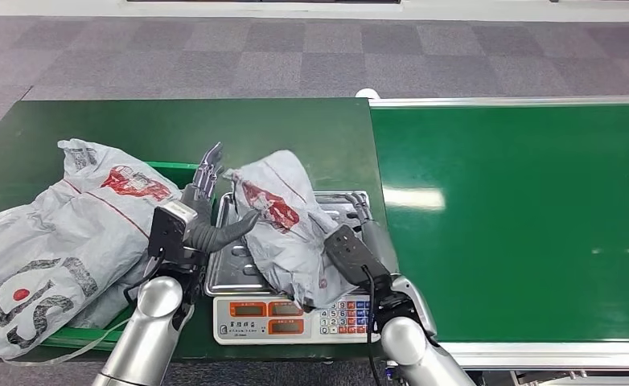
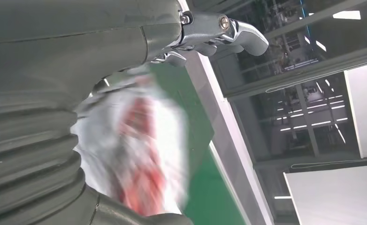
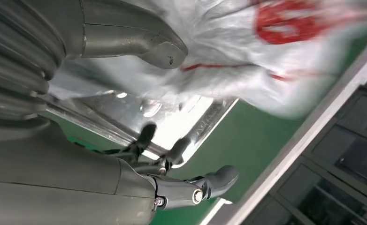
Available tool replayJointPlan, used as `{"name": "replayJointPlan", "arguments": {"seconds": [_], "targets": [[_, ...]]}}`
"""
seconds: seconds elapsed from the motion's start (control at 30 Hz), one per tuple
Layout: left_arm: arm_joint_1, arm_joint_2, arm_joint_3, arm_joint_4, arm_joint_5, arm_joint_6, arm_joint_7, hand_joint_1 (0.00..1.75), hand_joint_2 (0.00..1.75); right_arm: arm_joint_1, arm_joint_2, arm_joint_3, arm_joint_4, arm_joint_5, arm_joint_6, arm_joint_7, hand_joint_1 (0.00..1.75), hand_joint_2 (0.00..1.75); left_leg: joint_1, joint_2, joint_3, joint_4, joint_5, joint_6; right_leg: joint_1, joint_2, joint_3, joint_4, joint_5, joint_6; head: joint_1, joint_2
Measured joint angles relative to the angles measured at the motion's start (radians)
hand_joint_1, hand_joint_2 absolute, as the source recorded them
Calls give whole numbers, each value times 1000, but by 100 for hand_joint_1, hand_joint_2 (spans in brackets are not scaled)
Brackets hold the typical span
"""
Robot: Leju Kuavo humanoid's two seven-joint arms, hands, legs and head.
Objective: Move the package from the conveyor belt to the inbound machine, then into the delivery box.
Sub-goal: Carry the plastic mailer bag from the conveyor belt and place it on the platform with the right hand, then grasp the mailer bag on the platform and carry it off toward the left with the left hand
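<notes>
The package [image 1: 283,225], a grey-white bag with a red logo, lies on the steel pan [image 1: 231,269] of the inbound machine, a scale with a keypad front [image 1: 291,318]. My left hand [image 1: 203,213] stands at the bag's left side, fingers spread upward and thumb touching the bag. Along the bag's right side lies my right hand [image 1: 358,241], fingers stretched over the pan. In the left wrist view the bag [image 2: 139,150] is blurred beyond the fingers [image 2: 238,33]. The right wrist view has the thumb [image 3: 139,42] close by the bag [image 3: 247,51] above the pan [image 3: 172,122].
A green delivery box [image 1: 174,167] at the left holds large grey bags [image 1: 62,241], heaped above its rim. The green conveyor belt [image 1: 520,217] with metal edges runs along the right. Grey carpet floor lies beyond the table.
</notes>
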Motion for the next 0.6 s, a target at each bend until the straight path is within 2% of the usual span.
{"name": "replayJointPlan", "arguments": {"seconds": [0.2, 0.5, 0.6], "targets": [[4, 1, 0, -8, -10, 3, 1, 0, 175, -22, -9, -90, 1, -117, 41, -59, 0, 175, 0, 0, 0, 0, 0, 0, 0, 0, 0, 0, 0, 0, 0, 0], [4, 2, 0, -9, -13, 3, 1, 0, 175, -36, -14, -147, 4, -131, 46, -70, 0, 175, 0, 0, 0, 0, 0, 0, 0, 0, 0, 0, 0, 0, 0, 0], [4, 2, 0, -9, -13, 3, 1, 0, 175, -39, -14, -154, 8, -136, 46, -71, 0, 44, 0, 0, 0, 0, 0, 0, 0, 0, 0, 0, 0, 0, 0, 0]]}}
